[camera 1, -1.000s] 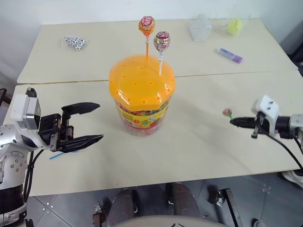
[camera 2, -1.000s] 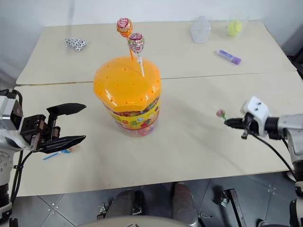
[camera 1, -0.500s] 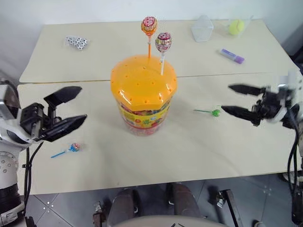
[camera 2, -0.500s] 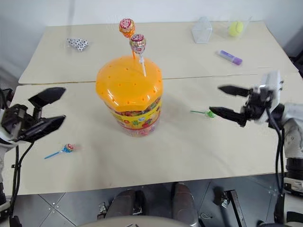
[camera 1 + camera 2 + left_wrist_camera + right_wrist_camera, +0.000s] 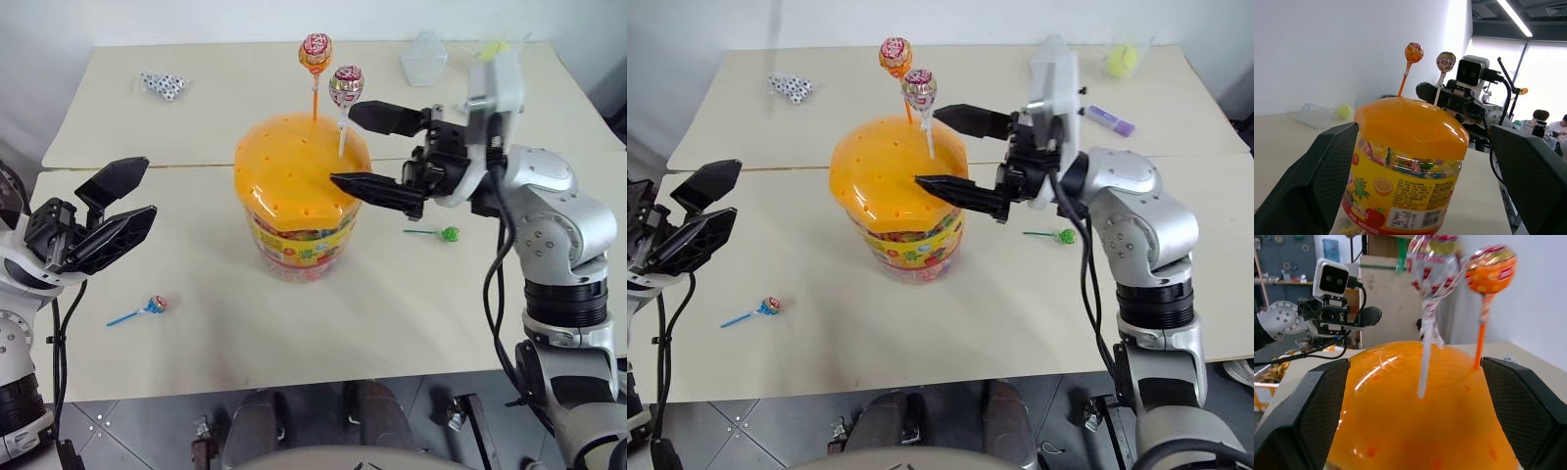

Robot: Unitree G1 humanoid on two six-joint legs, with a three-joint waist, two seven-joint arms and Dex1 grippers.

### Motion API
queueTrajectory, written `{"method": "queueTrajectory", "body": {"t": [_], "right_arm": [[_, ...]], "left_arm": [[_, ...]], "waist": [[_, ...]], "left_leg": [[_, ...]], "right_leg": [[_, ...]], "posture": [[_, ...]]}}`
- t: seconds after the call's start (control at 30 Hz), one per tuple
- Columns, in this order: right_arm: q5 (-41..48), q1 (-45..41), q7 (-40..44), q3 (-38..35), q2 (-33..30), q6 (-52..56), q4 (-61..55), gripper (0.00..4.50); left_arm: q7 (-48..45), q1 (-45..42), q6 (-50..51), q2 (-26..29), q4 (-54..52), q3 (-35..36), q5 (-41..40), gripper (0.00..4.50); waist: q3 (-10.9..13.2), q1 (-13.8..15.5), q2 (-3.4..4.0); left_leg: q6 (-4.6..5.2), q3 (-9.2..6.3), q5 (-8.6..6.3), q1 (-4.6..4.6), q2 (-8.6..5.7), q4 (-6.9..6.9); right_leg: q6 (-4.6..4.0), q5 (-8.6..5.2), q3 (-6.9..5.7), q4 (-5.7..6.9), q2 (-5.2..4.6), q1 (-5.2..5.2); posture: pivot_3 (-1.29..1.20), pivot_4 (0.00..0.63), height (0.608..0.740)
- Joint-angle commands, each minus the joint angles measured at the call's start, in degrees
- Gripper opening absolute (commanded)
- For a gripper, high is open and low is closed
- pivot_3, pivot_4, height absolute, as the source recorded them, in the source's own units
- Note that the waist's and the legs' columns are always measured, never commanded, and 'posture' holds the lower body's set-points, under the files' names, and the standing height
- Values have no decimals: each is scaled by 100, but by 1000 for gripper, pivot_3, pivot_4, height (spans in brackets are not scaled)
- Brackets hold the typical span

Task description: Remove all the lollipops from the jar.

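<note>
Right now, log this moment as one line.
right claw open by white-stick lollipop | left claw open | two lollipops in jar

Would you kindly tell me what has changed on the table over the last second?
The right gripper let go of the green lollipop, which now lies on the table, then swung in to the jar, open beside the pink-silver lollipop. The left gripper rose a little, uncovering the blue lollipop. The jar and its two standing lollipops, the orange-pink one included, stayed put.
</note>
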Motion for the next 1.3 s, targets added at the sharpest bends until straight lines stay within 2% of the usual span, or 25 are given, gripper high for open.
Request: {"method": "queueTrajectory", "body": {"t": [0.03,0.4,0.53,0.6,0.7,0.83,0.9,0.97,1.03,1.1,1.27,1.3], "right_arm": [[-33,-182,-41,-39,91,96,99,3832],[277,-389,186,-425,315,1,411,57],[723,-530,388,-866,360,-38,483,24],[1054,-681,260,-1196,376,60,551,24],[1077,-747,197,-1513,-119,313,712,24],[8,-288,728,-1270,-1663,283,1188,24],[-1041,336,1033,-944,-2580,-425,1737,24],[-1889,909,1154,-687,-3131,-1274,2238,24],[-2399,1333,1234,-540,-3364,-1937,2620,24],[-2585,1706,1178,-569,-3303,-2275,3147,24],[-3160,1937,1068,-356,-3086,-2808,4120,24],[-3227,1931,1045,-353,-3033,-2933,4261,244]], "left_arm": [[3,5,-83,-34,-162,43,-5,4500],[30,-26,-84,-48,-239,119,-86,4500],[41,-44,405,81,-230,196,-664,4500],[-146,-26,441,215,-210,91,-525,4500],[-402,-140,166,297,-215,-167,-67,4500],[-848,-226,-356,426,-303,-591,697,4500],[-1269,17,-793,524,-413,-832,1222,4500],[-1431,154,-1001,503,-463,-927,1398,4500],[-1386,174,-985,443,-465,-931,1346,4500],[-1357,141,-1007,393,-429,-948,1334,4500],[-1212,8,-903,327,-457,-945,1190,4500],[-1188,-22,-876,324,-463,-934,1169,4500]], "waist": [[0,-4,0],[-1,-10,-1],[0,-7,-1],[0,-7,-1],[0,8,-1],[-1,98,-3],[-2,100,-3],[-1,93,-3],[-1,86,-3],[-1,49,-3],[0,-63,0],[0,-70,0]], "left_leg": [[0,1,0,0,0,0],[0,8,0,3,2,0],[0,11,0,2,2,0],[0,9,0,2,2,0],[0,12,0,2,1,0],[5,26,-3,-6,-5,0],[10,42,-15,-6,-5,-1],[8,50,-22,-5,-3,-6],[8,60,-23,-6,-2,-10],[7,61,-22,-5,4,-10],[5,77,-9,12,8,1],[6,76,-3,18,8,1]], "right_leg": [[0,0,0,-1,0,0],[0,0,2,0,1,-1],[0,0,4,0,1,-1],[0,0,6,0,0,-1],[0,0,3,0,1,-1],[0,0,-3,-15,1,5],[0,0,-3,-28,1,3],[1,0,-13,-34,1,2],[3,-1,-14,-39,1,-4],[4,-2,-20,-36,2,-5],[4,-2,4,-31,2,-1],[3,-2,9,-30,2,2]], "posture": [[0,150,740],[0,150,740],[0,150,740],[0,150,740],[0,150,740],[0,150,740],[0,150,740],[0,150,740],[0,150,740],[0,150,740],[0,150,740],[0,150,740]]}}
